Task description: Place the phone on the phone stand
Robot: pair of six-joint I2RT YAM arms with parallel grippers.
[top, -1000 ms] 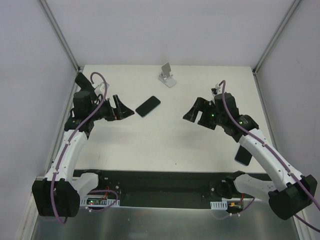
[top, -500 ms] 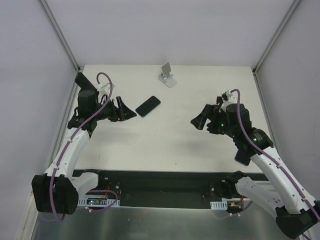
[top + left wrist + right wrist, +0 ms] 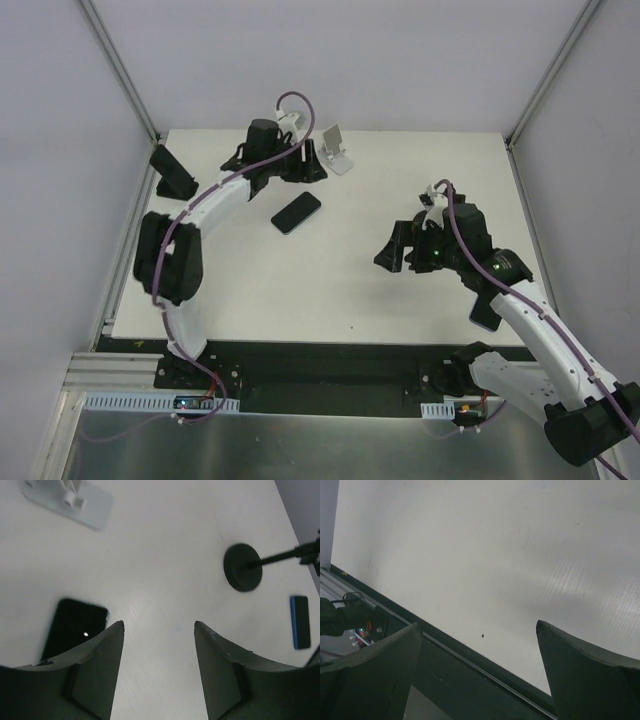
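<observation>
1. The phone [image 3: 296, 212] is a slim black slab with a dark, glossy face. It lies flat and at a diagonal on the white table [image 3: 300, 290], just left of the middle.
2. In the left wrist view, a small glint shows on the phone [image 3: 75, 630], and its near end is hidden behind one finger.
3. The white phone stand [image 3: 338, 150] stands unoccupied near the far edge, apart from the phone.
4. The left gripper [image 3: 308, 168] hangs just left of the stand. Its jaws are partly spread with only bare table between them [image 3: 158, 630].
5. The right gripper [image 3: 393, 252] is well apart to the right, spread wide and holding nothing [image 3: 479, 630].
6. A blue phone [image 3: 487, 312] lies near the right edge, partly under the right arm.
</observation>
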